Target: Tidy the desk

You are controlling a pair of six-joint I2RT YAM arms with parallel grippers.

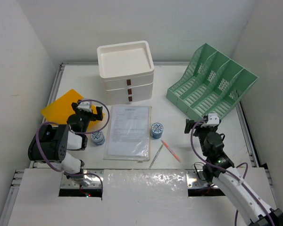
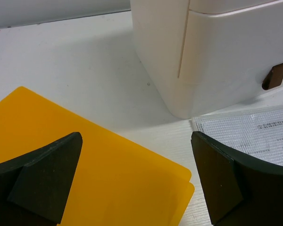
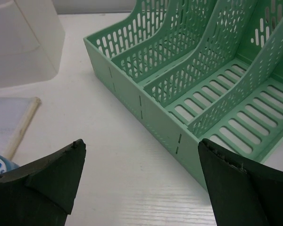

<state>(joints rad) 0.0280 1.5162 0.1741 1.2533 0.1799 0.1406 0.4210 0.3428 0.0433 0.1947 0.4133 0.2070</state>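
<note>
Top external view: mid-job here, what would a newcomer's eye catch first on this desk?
The green mesh file rack at the far right stands out most, with the white three-drawer box at far centre to its left. Next comes the bright orange sheet at the left side, then the sleeved document lying flat in the middle of the desk.

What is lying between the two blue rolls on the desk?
A clear document sleeve lies flat between the left roll and the right roll. The top view shows this.
</note>
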